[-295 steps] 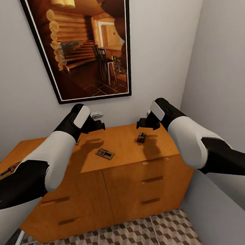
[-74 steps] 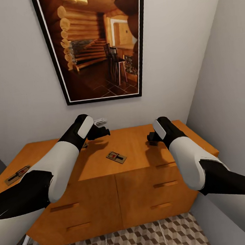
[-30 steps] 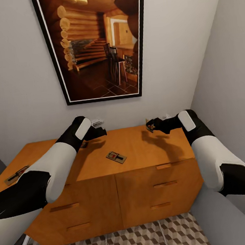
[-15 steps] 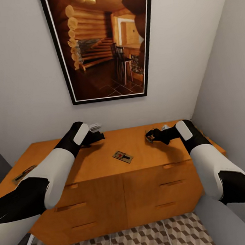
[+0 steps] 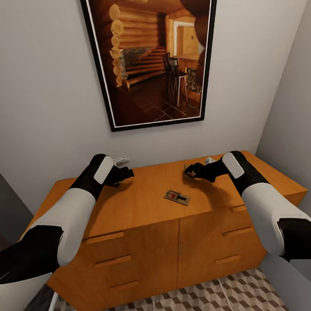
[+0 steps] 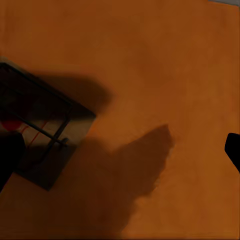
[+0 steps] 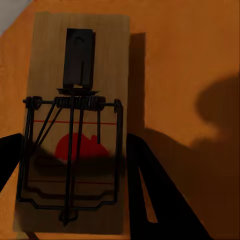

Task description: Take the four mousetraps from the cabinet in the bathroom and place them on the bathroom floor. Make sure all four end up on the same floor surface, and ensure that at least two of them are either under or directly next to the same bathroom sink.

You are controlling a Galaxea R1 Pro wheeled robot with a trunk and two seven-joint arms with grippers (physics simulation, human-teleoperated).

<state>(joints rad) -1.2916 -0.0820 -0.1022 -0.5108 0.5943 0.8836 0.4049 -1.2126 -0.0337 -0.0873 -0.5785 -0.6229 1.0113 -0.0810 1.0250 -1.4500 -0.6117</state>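
Grey walls enclose a narrow corner where the cabinet point(image 5: 148, 235), an orange-brown sideboard with drawer fronts and slim bar handles, stands against the back wall beneath a large framed picture point(image 5: 154, 55) of a log-cabin interior. Cube-patterned tiles of the bathroom floor point(image 5: 186, 305) show at the foot of the cabinet. One mousetrap point(image 5: 177, 197) lies flat near the middle of the cabinet top, between the two arms and apart from both. The left gripper point(image 5: 124, 173) hangs over the rear left part of the top, close to the wall; in the left wrist view a second mousetrap point(image 6: 35, 125) lies flat on the wood in shadow, with one dark fingertip point(image 6: 7, 155) over its edge and the other fingertip well apart at the opposite border, so the jaws stand wide and hold nothing. The right gripper point(image 5: 190, 171) is held above the rear right part of the top. In the right wrist view a third mousetrap point(image 7: 75, 130), showing a red mark and a wire spring bar, sits between the two dark fingers point(image 7: 150, 195), which flank its long sides; the jaws are narrow around it, and the head view shows the board at the fingertips, but whether it is off the wood cannot be told.
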